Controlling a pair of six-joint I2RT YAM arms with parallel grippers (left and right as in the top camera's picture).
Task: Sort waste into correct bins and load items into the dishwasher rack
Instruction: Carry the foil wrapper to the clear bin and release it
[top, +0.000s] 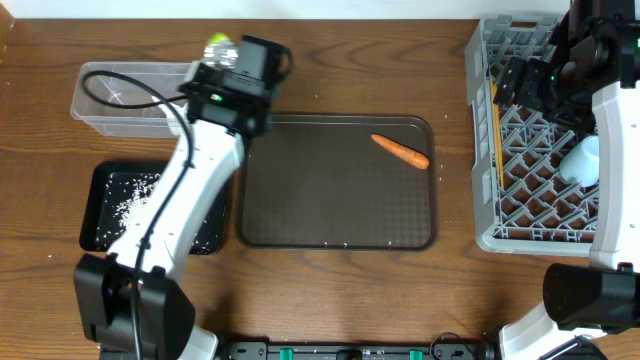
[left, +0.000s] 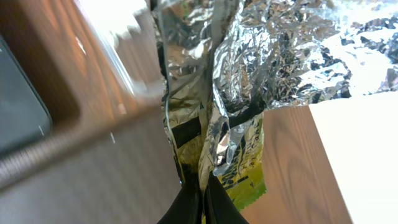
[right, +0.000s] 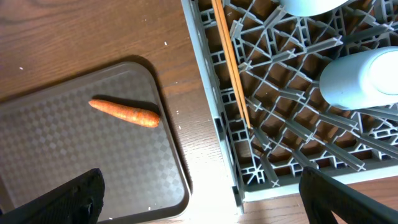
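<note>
1. Overhead: the left end effector (top: 220, 56) is up by the far right corner of the clear tub (top: 125, 95), and a bright scrap of the yellow-green wrapper (top: 217, 45) shows at its tip. The black tray (top: 100, 235) lies on the table (top: 350, 60) in front of the tub, with white rice grains (top: 135, 197) scattered inside. A small orange carrot (top: 400, 151) lies in the far right corner of the brown tray (top: 335, 215). The grey dishwasher rack (top: 485, 215) stands to the right and holds chopsticks (top: 497, 130) and a light blue cup (top: 583, 160).
2. Left wrist: the left end effector's dark fingers (left: 186, 208) are clenched on the yellow-green wrapper, pinching its lower edge. Crinkled silver foil (left: 280, 50) spreads above the grip. Dark lettering is printed on the yellow-green part, but it is too creased to read.
3. Right wrist: the right end effector (right: 199, 186) is spread wide and grasps nothing. It hangs over the rack's left edge, with the carrot to one side and the chopsticks and cup to the other.
</note>
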